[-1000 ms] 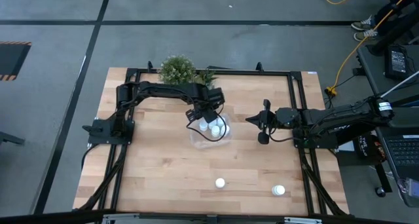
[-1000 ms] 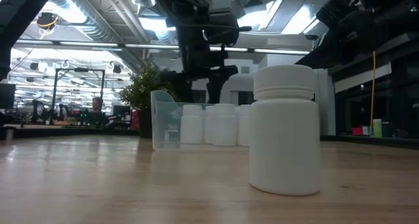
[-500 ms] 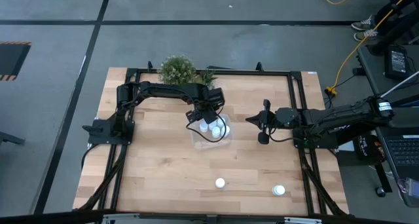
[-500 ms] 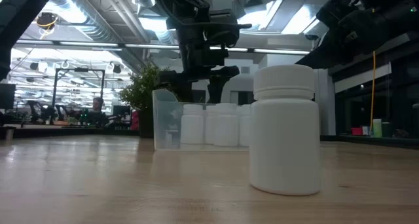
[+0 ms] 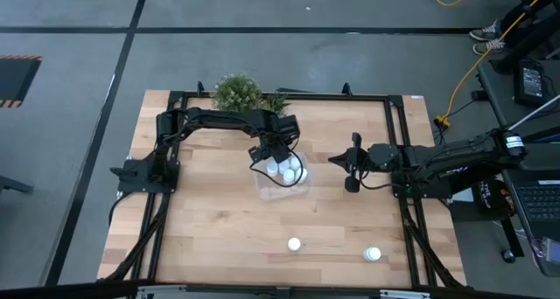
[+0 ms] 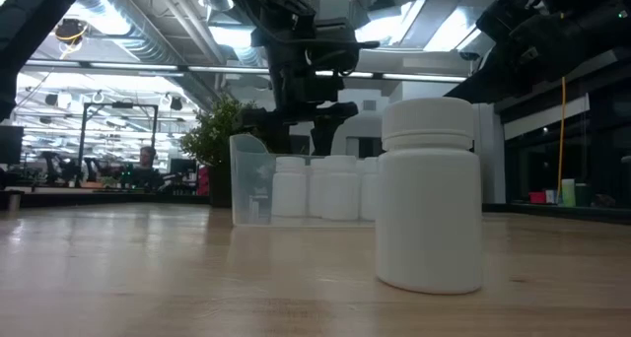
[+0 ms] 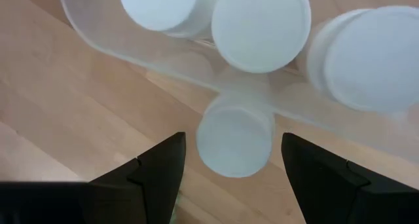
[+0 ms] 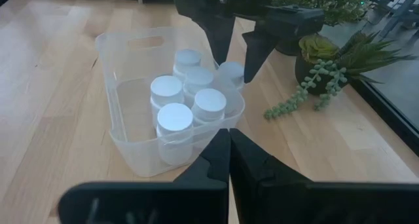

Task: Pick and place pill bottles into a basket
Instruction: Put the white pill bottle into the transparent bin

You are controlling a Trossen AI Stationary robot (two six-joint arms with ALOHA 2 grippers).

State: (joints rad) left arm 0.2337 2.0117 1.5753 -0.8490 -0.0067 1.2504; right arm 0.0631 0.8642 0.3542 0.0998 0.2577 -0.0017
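Note:
The clear plastic tray (image 5: pixel 297 187) sits mid-table with several white pill bottles (image 8: pixel 166 90) standing in it. My left gripper (image 7: pixel 232 165) hangs open above the tray's far side (image 5: pixel 269 156). Its fingers stand on either side of one bottle (image 7: pixel 234 142) without touching it. That bottle stands on the table against the outside of the tray wall (image 8: pixel 230 72). Two more bottles stand near the front edge (image 5: pixel 294 244) (image 5: pixel 373 254); one looms large in the low view (image 6: pixel 429 194). My right gripper (image 5: pixel 337 159) is shut and empty, right of the tray.
A green potted plant (image 5: pixel 238 93) stands at the far edge behind the tray, and trailing succulents (image 8: pixel 327 60) stand beside it. A black frame (image 5: pixel 394 124) runs around the tabletop. Bare wood lies between the tray and the two front bottles.
My left gripper has stayed in place above the tray's far side, its fingers staying open. The tray has slid slightly.

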